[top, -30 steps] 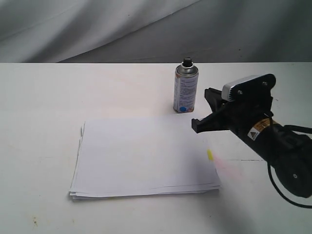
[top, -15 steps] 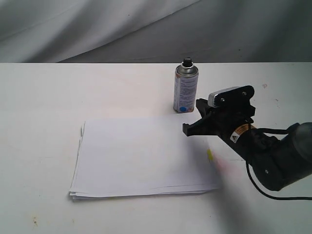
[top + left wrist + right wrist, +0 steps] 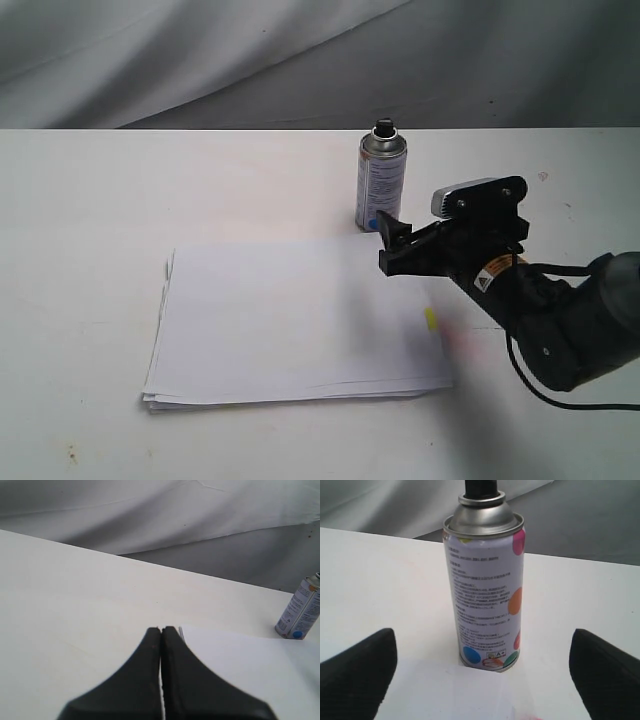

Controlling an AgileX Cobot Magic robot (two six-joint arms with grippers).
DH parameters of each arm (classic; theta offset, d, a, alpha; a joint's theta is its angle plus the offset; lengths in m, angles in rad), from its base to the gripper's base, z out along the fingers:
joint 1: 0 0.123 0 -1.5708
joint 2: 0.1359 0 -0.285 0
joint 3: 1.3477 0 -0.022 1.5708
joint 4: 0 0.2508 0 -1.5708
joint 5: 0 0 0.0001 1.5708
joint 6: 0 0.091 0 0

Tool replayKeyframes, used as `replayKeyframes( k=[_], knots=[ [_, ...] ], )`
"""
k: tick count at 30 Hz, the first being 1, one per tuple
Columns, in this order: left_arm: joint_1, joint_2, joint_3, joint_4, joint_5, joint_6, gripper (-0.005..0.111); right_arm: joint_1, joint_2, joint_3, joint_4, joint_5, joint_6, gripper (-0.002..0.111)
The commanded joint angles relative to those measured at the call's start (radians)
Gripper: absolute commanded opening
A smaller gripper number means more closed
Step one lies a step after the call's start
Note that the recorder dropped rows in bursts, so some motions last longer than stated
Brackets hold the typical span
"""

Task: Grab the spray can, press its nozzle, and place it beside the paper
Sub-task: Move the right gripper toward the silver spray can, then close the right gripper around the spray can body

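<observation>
My right hand [image 3: 388, 245], wide open and empty, faces the spray can [image 3: 381, 185] standing upper centre behind the paper [image 3: 290, 320], so I should centre its body between both fingers before closing.

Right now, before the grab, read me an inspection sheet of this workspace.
Surface: white table, faint pink smudge beside the paper.
Job's things: spray can upright by the paper's far edge; black nozzle on top, untouched.
Clutter: nothing seen.
Grippers: right gripper at the can, jaws open, not touching it; left gripper shut, empty.
Cables: black cable looping under the right arm.
Surroundings: grey cloth backdrop.
</observation>
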Motion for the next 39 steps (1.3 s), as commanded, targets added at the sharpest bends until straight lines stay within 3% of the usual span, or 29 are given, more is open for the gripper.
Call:
replayKeyframes(
  k=[1, 7, 18, 39],
  knots=[
    [0.002, -0.005, 0.005, 0.002, -0.005, -0.005, 0.0, -0.002, 0.001, -0.004, -0.003, 0.009, -0.003, 0.086],
    [0.002, -0.005, 0.005, 0.002, -0.005, -0.005, 0.0, -0.002, 0.012, -0.08, -0.049, 0.117, 0.001, 0.086],
    [0.002, -0.005, 0.005, 0.002, -0.005, -0.005, 0.0, -0.002, 0.174, -0.254, -0.032, 0.08, -0.002, 0.086],
    [0.002, -0.005, 0.005, 0.002, -0.005, -0.005, 0.0, -0.039, 0.199, -0.399, 0.0, 0.158, 0.001, 0.086]
  ],
)
